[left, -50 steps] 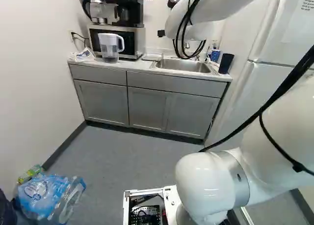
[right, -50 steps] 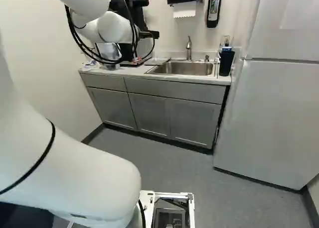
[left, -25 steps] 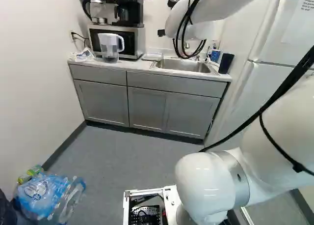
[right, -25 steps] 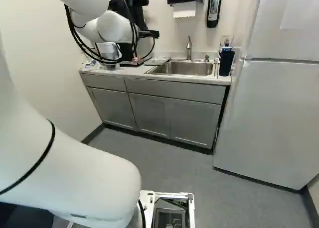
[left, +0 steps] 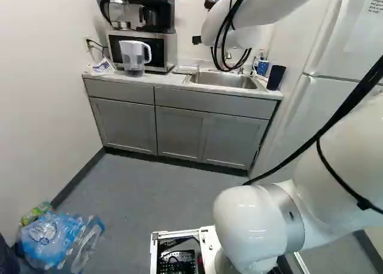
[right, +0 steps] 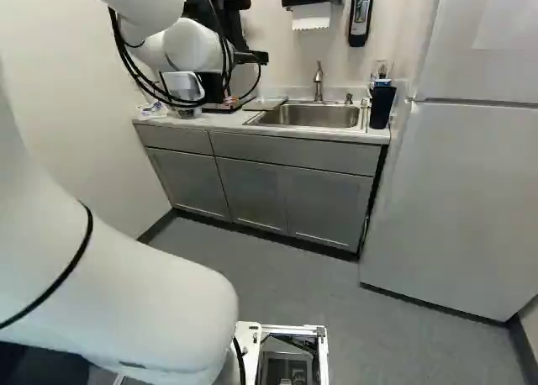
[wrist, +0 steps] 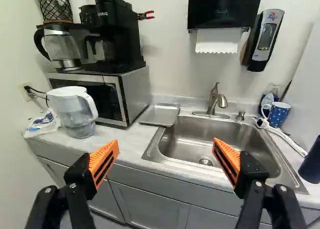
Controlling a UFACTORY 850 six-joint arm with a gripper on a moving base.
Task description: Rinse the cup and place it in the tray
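Wrist view: gripper [right: 250, 58] released, fingers spread wide apart, sink [wrist: 200, 131] ahead. Blue spotted mug [wrist: 279, 114] and dark cup [left: 276, 77] on counter [wrist: 131, 141], same side of sink; cannot tell which is task's cup. Metal tray [wrist: 160, 115] at sink's other side, near microwave [wrist: 132, 95]. Light lettering on coffee maker [wrist: 119, 44]; label on soap dispenser [wrist: 265, 39]; printed packet [wrist: 44, 122] beside pitcher [wrist: 75, 111].

A dark cup [wrist: 311, 161] is partly cut off by the wrist view's edge. In the right base view, the white arm [right: 197, 47] largely hides the microwave [wrist: 134, 91].
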